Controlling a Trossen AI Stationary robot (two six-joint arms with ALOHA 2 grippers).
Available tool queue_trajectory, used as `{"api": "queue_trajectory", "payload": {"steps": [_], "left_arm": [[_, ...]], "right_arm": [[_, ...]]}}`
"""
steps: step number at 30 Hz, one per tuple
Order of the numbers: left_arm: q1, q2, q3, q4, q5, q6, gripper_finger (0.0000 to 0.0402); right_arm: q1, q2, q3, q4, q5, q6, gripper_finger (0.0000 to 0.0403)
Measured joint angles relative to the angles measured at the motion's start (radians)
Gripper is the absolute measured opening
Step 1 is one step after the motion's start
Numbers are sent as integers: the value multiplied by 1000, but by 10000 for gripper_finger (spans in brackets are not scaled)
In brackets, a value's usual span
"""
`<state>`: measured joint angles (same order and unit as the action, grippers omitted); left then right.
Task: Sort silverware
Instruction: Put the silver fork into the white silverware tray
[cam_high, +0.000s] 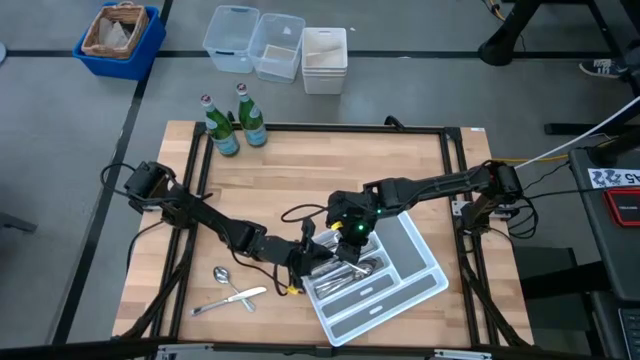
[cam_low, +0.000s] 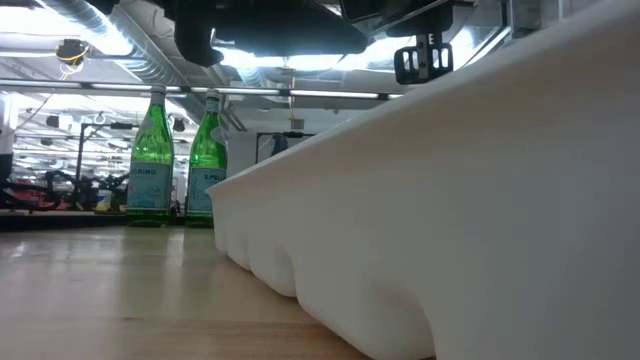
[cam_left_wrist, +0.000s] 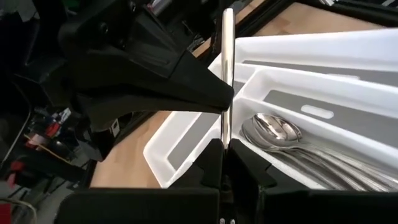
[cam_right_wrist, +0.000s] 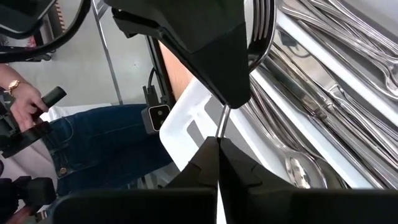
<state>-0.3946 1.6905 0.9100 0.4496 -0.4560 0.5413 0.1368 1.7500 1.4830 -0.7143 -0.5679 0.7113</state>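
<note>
1. High view: both grippers meet over the white divided tray (cam_high: 425, 285), where most silverware (cam_high: 350, 272) lies; a spoon (cam_high: 222, 274) and knife (cam_high: 232, 298) remain on the wooden table (cam_high: 320, 180).
2. Left gripper (cam_left_wrist: 225, 146) pinches a fork.
3. Right gripper (cam_right_wrist: 219, 138) clamps the same fork (cam_right_wrist: 260, 28).
4. Polished steel is stiff, light and slippery; grip mid-handle.

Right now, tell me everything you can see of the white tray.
The tray is white, plastic-looking, rectangular, with long compartments lined in grey. It lies flat on the wooden table, turned at an angle, near the front right. Some compartments hold silverware, including stacked spoons; the outer ones look empty. Both grippers, left and right, are at its left end, each shut on the same thin metal piece. Its side wall fills the right part of the low view.
</note>
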Motion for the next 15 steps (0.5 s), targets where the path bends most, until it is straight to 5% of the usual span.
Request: {"api": "queue_trajectory", "payload": {"steps": [5,15], "left_arm": [[-11,0,0,7,-9,12,18],[-16,0,0,18,-79,9,105]], "right_arm": [[1,0,0,5,11,3,1],[0,0,0,18,62,-1,0]]}}
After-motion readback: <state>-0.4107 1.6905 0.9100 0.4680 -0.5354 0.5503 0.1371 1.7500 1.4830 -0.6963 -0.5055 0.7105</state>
